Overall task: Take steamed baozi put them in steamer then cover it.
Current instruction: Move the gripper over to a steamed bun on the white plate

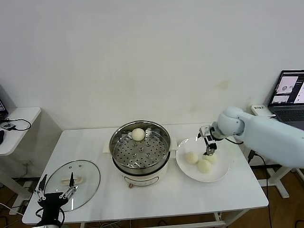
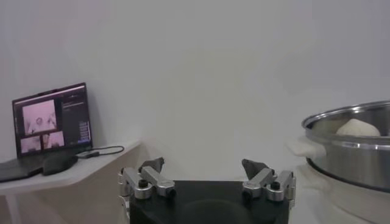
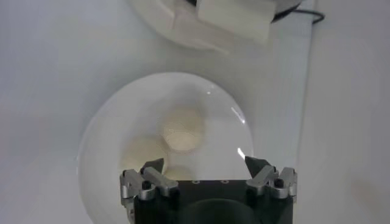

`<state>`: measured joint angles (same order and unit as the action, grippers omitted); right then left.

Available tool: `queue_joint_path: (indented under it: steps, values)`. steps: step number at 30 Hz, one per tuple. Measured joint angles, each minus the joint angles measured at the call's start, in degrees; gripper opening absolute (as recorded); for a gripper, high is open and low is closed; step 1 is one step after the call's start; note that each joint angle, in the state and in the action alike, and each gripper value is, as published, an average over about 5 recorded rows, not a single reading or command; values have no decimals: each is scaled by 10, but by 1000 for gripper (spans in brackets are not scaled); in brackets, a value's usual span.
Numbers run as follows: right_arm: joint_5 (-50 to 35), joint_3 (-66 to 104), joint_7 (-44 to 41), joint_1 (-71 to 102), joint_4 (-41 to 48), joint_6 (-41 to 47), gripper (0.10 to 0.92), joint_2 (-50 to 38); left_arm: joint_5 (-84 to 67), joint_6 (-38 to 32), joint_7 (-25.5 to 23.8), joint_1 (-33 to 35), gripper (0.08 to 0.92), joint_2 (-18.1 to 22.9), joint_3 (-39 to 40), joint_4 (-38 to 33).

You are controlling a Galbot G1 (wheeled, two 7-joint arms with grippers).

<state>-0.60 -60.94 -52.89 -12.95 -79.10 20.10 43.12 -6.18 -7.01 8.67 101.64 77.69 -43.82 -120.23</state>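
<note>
The steamer (image 1: 142, 167) stands at the table's middle with one baozi (image 1: 138, 134) on its perforated tray. Three more baozi (image 1: 192, 157) (image 1: 204, 166) (image 1: 212, 158) lie on a white plate (image 1: 223, 172) to its right. My right gripper (image 1: 209, 151) hangs open and empty just above them. In the right wrist view my right gripper (image 3: 204, 165) is over the plate (image 3: 103, 140), with two baozi (image 3: 183, 129) (image 3: 141, 155) clear and a third partly hidden. The cover (image 1: 88, 175) lies flat at the front left. My left gripper (image 1: 57, 183) waits open at its near edge.
The left wrist view shows my left gripper (image 2: 203, 165) open, the steamer (image 2: 353, 152) and a laptop (image 2: 52, 119) on a side table. In the head view another laptop (image 1: 289, 95) stands at the far right. A small white table (image 1: 16, 123) is at the left.
</note>
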Motion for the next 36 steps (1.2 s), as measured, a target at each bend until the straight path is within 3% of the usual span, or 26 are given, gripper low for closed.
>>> queue_joint_path:
  steps: [24,36]
  values:
    - [42,50,5,92,109,-9,819,84,-2,3,-2,-10,823,-1,-1,11]
    - [55,64,10,109,144,-13,747,109,-2,3,-2,-11,823,0,1,12]
